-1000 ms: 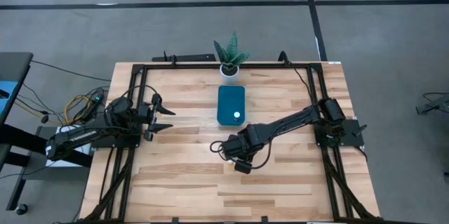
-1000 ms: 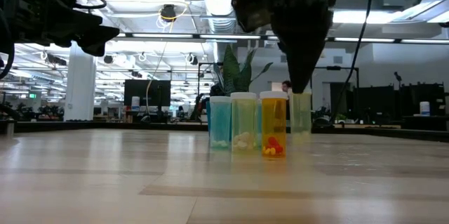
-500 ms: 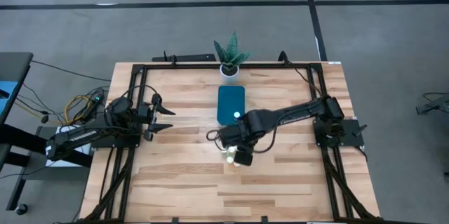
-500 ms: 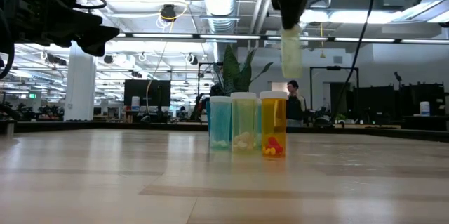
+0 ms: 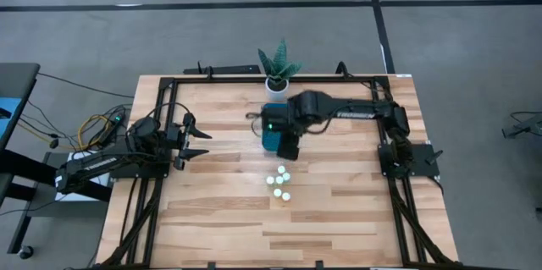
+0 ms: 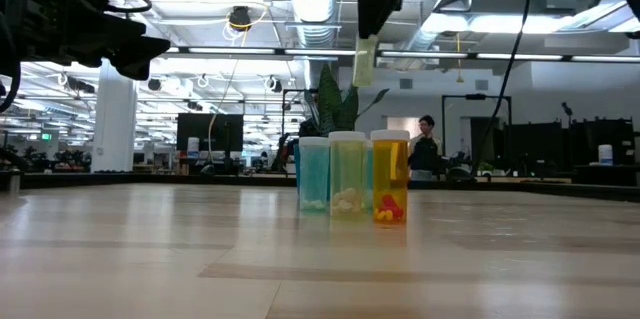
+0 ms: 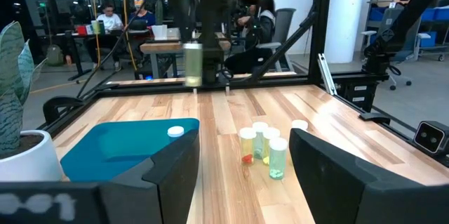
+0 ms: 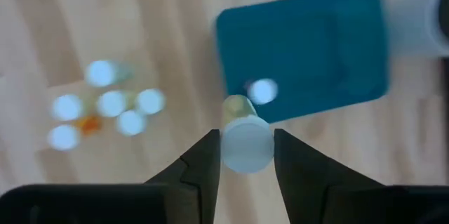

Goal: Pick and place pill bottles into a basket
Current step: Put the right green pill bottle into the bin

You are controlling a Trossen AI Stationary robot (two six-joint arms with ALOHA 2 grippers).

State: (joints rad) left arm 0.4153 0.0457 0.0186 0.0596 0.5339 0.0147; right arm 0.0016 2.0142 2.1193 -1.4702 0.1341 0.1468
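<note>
The carried pill bottle (image 8: 246, 142) sits clamped between the right gripper's (image 8: 245, 155) two fingers, white cap toward the wrist camera, hanging well above the table as the low view (image 6: 364, 62) shows. Directly past the fingertips lies the teal basket (image 8: 330, 48), with one bottle (image 8: 262, 91) already resting inside it near the edge closest to the fingers. The held bottle appears to hang over that near edge, not yet over the basket's middle. To one side of the fingers, apart from the basket, a cluster of remaining bottles (image 8: 105, 104) stands upright on the wooden table (image 5: 212, 211). The step in hand is judged to be the carry to the basket. The next move calls for advancing the fingers slightly over the basket's floor, lowering, then releasing. The left gripper (image 5: 196, 135) waits at the table's left side, well apart, its fingers spread with nothing between them.
</note>
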